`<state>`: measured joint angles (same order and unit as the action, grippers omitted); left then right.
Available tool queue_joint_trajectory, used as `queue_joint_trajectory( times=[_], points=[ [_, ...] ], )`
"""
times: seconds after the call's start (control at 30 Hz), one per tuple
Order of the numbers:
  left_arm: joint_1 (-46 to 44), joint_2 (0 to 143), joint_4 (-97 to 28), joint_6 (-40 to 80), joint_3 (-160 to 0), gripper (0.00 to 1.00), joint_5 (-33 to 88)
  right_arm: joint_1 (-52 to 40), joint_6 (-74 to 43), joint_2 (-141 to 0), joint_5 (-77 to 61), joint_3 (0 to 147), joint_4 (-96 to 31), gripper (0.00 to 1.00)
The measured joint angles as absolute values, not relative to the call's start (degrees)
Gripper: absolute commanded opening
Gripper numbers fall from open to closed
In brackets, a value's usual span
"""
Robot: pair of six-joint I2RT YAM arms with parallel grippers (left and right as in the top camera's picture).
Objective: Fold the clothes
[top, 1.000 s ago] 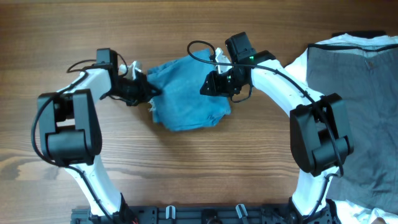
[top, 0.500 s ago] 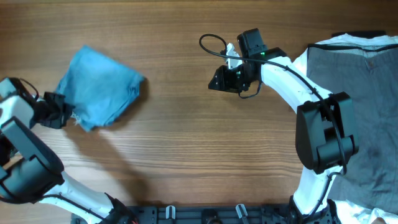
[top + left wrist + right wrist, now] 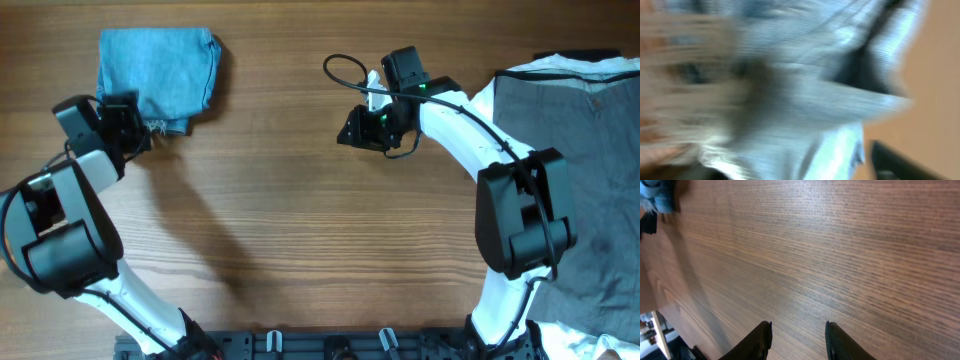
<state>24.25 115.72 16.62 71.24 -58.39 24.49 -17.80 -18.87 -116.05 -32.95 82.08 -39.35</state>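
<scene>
The clothes, a folded pair of light blue jeans (image 3: 158, 65), lie as a squarish bundle at the table's far left corner, with a frayed hem at the near edge. My left gripper (image 3: 135, 128) sits at that near left corner. In the blurred left wrist view the denim (image 3: 805, 95) fills the picture, and one dark finger (image 3: 892, 161) shows far out to the right, so the jaws stand wide apart. My right gripper (image 3: 347, 134) hovers over bare wood mid-table, open, nothing between its fingers (image 3: 762, 337).
A dark grey garment (image 3: 575, 150) lies spread on a white cloth (image 3: 484, 102) along the table's right side, under the right arm's base. The wooden table (image 3: 300, 230) stretches between the two arms. A cable loops above the right wrist.
The left arm carried the folded jeans from the table's middle to the far left corner and its jaws opened. The right gripper drew back slightly and stays off the denim.
</scene>
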Motion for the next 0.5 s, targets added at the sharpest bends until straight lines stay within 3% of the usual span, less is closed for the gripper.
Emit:
queue_joint_trajectory(
  times=[0.1, 0.2, 0.33, 0.43, 0.5],
  points=[
    [25.71, 112.38, 4.01, 60.31, -59.07, 1.00, 32.12, -17.80, -18.02, -116.05, -32.99, 82.08, -41.23, 0.44],
    [27.92, 104.47, -22.65, 45.54, -58.06, 0.99, 33.47, -17.80, -17.69, -115.92, -32.99, 82.08, -41.52, 0.45],
    [26.02, 84.20, -43.40, 20.40, -58.50, 0.99, 33.26, -17.80, -17.67, -110.10, -31.70, 81.84, -41.85, 0.46],
    [20.23, 68.31, -48.56, 6.63, -61.19, 1.00, 31.29, -17.85, -17.67, -96.27, -25.93, 81.84, -41.95, 0.56],
    [16.23, 59.29, -48.93, 1.32, -61.73, 1.00, 26.68, -17.85, -16.73, -83.48, -21.26, 82.02, -41.67, 0.73]
  ],
)
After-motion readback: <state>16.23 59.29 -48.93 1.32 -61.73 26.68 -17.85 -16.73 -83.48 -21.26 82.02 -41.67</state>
